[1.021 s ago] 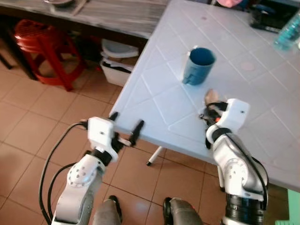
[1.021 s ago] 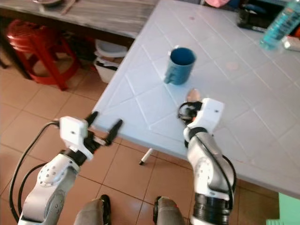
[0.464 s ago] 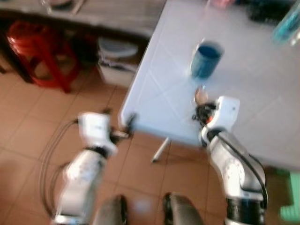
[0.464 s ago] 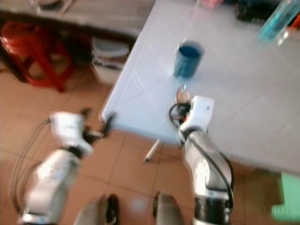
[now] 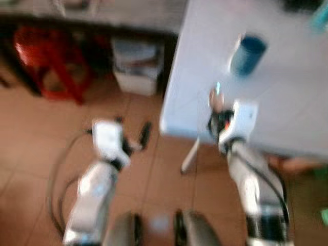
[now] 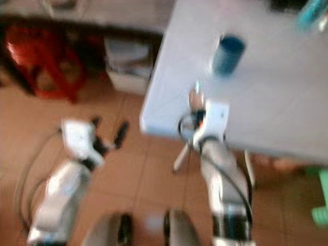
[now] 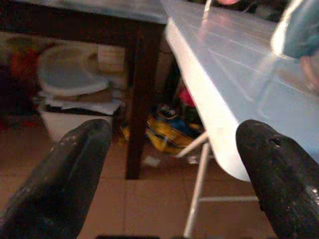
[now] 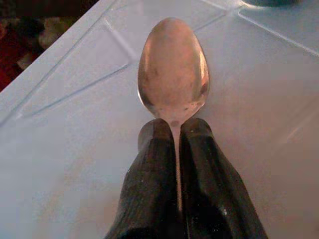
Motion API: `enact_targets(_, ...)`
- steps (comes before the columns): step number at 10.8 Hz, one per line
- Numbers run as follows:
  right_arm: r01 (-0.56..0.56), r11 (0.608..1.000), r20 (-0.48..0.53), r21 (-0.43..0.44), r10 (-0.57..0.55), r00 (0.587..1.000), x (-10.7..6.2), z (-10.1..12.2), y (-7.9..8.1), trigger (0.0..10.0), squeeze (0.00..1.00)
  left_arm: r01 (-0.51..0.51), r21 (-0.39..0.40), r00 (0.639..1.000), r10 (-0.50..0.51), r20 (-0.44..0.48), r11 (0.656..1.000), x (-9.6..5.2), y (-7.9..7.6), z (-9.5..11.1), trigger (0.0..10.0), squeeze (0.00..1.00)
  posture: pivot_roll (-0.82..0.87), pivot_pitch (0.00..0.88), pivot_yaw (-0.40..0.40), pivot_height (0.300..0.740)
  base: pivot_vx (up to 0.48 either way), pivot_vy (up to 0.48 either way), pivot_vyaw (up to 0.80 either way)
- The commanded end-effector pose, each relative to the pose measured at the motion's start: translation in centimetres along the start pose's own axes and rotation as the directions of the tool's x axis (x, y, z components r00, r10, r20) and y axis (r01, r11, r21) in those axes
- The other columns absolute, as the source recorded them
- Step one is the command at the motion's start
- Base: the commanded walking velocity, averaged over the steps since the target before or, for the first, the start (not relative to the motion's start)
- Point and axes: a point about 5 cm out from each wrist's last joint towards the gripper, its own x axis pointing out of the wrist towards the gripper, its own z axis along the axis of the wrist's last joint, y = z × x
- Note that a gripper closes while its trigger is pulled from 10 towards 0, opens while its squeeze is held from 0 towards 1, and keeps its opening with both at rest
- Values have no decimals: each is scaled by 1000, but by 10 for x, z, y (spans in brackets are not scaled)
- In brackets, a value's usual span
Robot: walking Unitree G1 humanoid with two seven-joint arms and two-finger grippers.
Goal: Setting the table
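My right gripper (image 8: 174, 130) is shut on a metal spoon (image 8: 173, 69), whose bowl sticks out past the fingertips above the white table (image 5: 287, 97). In the blurred eye views the spoon (image 5: 216, 96) hovers over the table's near corner, short of the blue mug (image 5: 246, 53) standing farther in. My left gripper (image 5: 134, 137) is open with nothing between its fingers (image 7: 75, 164), held over the tiled floor to the left of the table edge (image 7: 209, 124).
A red plastic stool (image 5: 41, 56) and a white lidded bin (image 5: 136, 69) sit under the dark wooden bench (image 5: 102, 13) at the back left. A white table leg (image 5: 190, 156) slants down by the corner. Brown floor tiles lie below.
The whole picture has shifted and blurred: the camera has moved, so the table sits farther right and up. The right gripper still holds the spoon; the left stays open.
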Motion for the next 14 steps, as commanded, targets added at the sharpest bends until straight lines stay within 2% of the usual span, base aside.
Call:
enact_targets(1,-4,1000,9,-1,4,1000,1,-4,2,0,0,-33,19,999,33,-13,999,-2,7,-3,10000,0,-43,217,-11,740,274,394,0)
enact_targets(4,13,999,127,-34,-8,992,1,8,0,0,0,-62,31,998,62,-4,998,0,9,-4,10000,0,-45,202,-7,740,274,396,0)
enact_targets(6,24,998,209,-64,-10,978,1,18,-2,0,0,-67,36,998,67,9,997,3,8,-2,10000,0,-49,203,-3,740,399,148,0)
enact_targets(7,21,996,236,-87,0,972,0,22,-2,5529,0,-79,35,997,78,16,996,4,10,-1,10000,0,-53,206,-1,740,424,0,0)
enact_targets(8,18,995,241,-99,6,971,0,22,-2,10000,0,-89,35,996,88,20,995,4,11,-1,10000,0,-54,207,-1,740,424,0,0)
enact_targets(14,9,992,274,-127,26,961,-1,24,1,10000,0,-134,84,990,130,54,987,8,18,5,10000,0,-55,213,1,740,401,263,0)
